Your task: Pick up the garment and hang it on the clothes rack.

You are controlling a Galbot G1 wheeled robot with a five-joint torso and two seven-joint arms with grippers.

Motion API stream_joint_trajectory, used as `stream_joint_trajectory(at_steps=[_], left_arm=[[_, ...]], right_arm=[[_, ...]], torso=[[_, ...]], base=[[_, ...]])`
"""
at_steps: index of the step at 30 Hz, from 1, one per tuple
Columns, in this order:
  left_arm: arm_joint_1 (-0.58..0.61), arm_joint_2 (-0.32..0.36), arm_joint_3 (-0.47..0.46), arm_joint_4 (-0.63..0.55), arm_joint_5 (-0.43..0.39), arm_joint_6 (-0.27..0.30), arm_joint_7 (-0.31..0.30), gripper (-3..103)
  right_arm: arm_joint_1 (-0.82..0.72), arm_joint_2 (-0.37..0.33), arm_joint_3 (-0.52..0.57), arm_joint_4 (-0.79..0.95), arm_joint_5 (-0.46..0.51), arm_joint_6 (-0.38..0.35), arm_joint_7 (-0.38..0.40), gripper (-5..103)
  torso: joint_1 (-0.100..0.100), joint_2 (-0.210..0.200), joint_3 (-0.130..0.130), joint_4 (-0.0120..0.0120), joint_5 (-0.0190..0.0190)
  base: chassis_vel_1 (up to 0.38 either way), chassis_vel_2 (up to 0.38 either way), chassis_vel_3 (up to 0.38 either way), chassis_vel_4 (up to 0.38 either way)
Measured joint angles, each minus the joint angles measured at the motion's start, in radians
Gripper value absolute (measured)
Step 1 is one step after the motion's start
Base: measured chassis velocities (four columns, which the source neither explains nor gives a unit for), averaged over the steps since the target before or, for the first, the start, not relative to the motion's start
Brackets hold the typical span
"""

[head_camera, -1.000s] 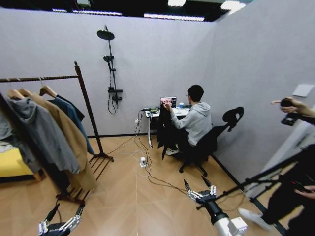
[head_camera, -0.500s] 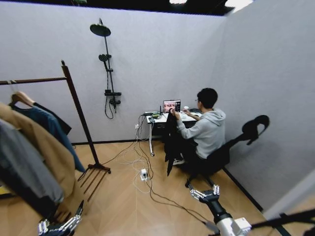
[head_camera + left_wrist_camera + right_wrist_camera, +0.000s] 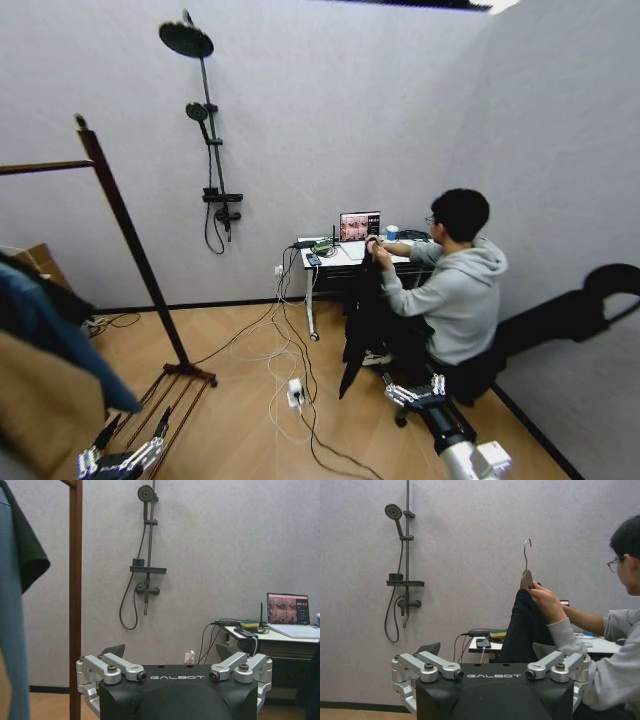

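Fingers [image 3: 547, 661] spread; person's hand [image 3: 543, 598] holds garment [image 3: 522, 630].

Black garment [image 3: 524, 630] on wooden hanger, upright, well apart from dark-brown clothes rack [image 3: 130, 245].

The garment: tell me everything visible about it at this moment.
The garment is a long, dark, soft-looking coat on a light wooden hanger with a metal hook. It hangs straight down beside the desk, its hem near the floor in the head view. A seated person's hand grips it at the hanger's neck and holds it up. Neither end effector touches it.
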Motion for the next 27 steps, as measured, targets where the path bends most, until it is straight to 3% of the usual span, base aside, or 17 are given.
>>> stream_joint_trajectory(at_steps=[2, 7, 14, 18, 27], left_arm=[[0.0, 0.0, 0.0, 0.0, 0.0, 0.0, 0.0, 100], [0.0, 0.0, 0.0, 0.0, 0.0, 0.0, 0.0, 100], [0.0, 0.0, 0.0, 0.0, 0.0, 0.0, 0.0, 100], [0.0, 0.0, 0.0, 0.0, 0.0, 0.0, 0.0, 100], [0.0, 0.0, 0.0, 0.0, 0.0, 0.0, 0.0, 100]], right_arm=[[-0.001, -0.001, 0.002, 0.0, 0.001, 0.004, -0.002, 100], [0.0, -0.004, 0.01, 0.0, 0.001, 0.006, -0.002, 100], [0.078, -0.008, 0.006, 0.018, -0.002, -0.064, 0.097, 100], [0.15, -0.016, 0.008, 0.039, -0.008, -0.096, 0.144, 100], [0.237, -0.028, -0.038, 0.078, 0.013, -0.194, 0.227, 100]], torso=[[0.0, 0.0, 0.0, 0.0, 0.0015], [-0.001, 0.001, 0.0, 0.0, 0.0006], [0.001, -0.001, 0.0, 0.0002, 0.0012], [0.001, 0.0, 0.0, 0.0002, 0.001], [-0.002, 0.001, -0.001, -0.0002, 0.001]], base=[[-0.348, 0.348, 0.36, -0.342], [-0.359, 0.346, 0.364, -0.357], [-0.282, 0.276, 0.264, -0.279], [-0.17, 0.111, 0.054, -0.052], [0.056, -0.041, -0.034, 0.037]])
